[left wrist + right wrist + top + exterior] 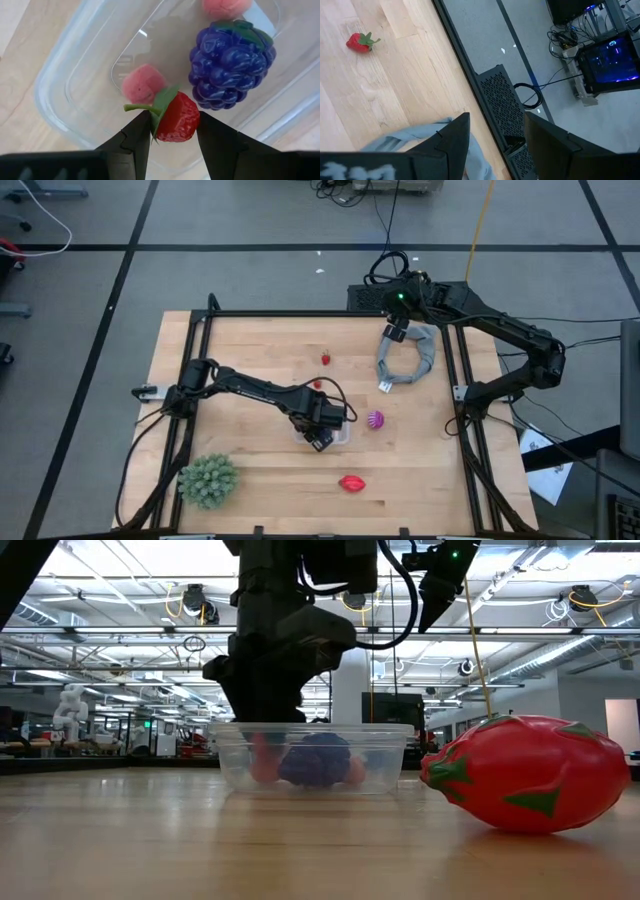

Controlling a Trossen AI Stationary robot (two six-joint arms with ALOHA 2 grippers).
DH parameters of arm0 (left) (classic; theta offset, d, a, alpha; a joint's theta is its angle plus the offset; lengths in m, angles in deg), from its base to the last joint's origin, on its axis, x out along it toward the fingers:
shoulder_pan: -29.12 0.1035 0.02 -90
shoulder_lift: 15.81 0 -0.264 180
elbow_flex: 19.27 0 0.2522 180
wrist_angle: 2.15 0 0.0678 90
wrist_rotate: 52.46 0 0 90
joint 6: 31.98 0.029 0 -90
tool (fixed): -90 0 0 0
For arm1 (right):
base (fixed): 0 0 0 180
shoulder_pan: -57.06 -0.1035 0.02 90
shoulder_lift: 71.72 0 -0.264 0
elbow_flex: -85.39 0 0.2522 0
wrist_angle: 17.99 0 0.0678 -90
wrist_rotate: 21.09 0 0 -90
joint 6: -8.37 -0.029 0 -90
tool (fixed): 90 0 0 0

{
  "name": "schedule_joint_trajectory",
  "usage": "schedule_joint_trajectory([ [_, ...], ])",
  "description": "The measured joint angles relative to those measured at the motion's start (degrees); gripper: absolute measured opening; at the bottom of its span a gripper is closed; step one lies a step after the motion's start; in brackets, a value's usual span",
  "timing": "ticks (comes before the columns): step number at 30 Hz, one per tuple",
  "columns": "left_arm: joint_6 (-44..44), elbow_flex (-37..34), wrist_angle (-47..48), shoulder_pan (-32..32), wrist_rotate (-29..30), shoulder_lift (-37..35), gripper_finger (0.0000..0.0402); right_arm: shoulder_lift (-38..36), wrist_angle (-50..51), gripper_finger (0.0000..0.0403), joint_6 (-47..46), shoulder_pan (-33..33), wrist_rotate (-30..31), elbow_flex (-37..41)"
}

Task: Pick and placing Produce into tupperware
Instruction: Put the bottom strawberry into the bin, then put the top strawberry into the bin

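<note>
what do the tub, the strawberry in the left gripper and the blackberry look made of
Tub: thin clear plastic, glossy; the wood shows through its walls.
Strawberry, pinched in the left gripper over the tub: probably moulded plastic or rubber, shiny red with a flat green leaf.
Blackberry, inside the tub: likely the same toy plastic, dark purple-blue, highlights on each bead.

Both arms are dark, almost black, built of slim jointed links with black cables looping along them. The right arm (500,330) shows a small green light near its wrist. The fingers (135,142) of the left gripper (174,135) are matte black, wedge-shaped with flat inner faces.
</note>
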Motion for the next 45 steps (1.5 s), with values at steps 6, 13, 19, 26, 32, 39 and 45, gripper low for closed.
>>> schedule_joint_trajectory([
  [6, 0.76, 0.00, -0.23, 0.11, -0.94, 0.00, 0.0145, 0.00, 0.01, 0.0177, -0.01, 0.00, 0.00, 0.00],
  [13, 0.81, 0.00, -0.23, 0.15, -1.06, 0.00, 0.0146, 0.00, 0.00, 0.0177, -0.02, 0.00, 0.00, 0.00],
  [19, 0.82, 0.00, -0.23, 0.27, -1.44, 0.00, 0.0175, 0.00, 0.00, 0.0177, -0.02, 0.00, 0.00, 0.00],
  [26, 1.50, 0.00, -0.29, 0.82, -2.13, -0.02, 0.0228, 0.00, 0.00, 0.0177, -0.02, 0.00, 0.00, 0.00],
  [32, 4.38, 2.27, -0.06, 1.56, -2.00, -0.11, 0.0248, 0.00, -0.01, 0.0177, -0.02, 0.01, -0.01, 0.00],
  [39, 6.41, 13.39, 15.22, 2.11, 3.55, -0.13, 0.0251, 0.00, -0.01, 0.0177, 0.01, 0.01, -0.02, 0.00],
  [45, 13.22, 24.93, 26.97, 2.59, 14.68, -0.35, 0.0255, 0.00, 0.01, 0.0177, -0.06, 0.00, 0.00, 0.00],
])
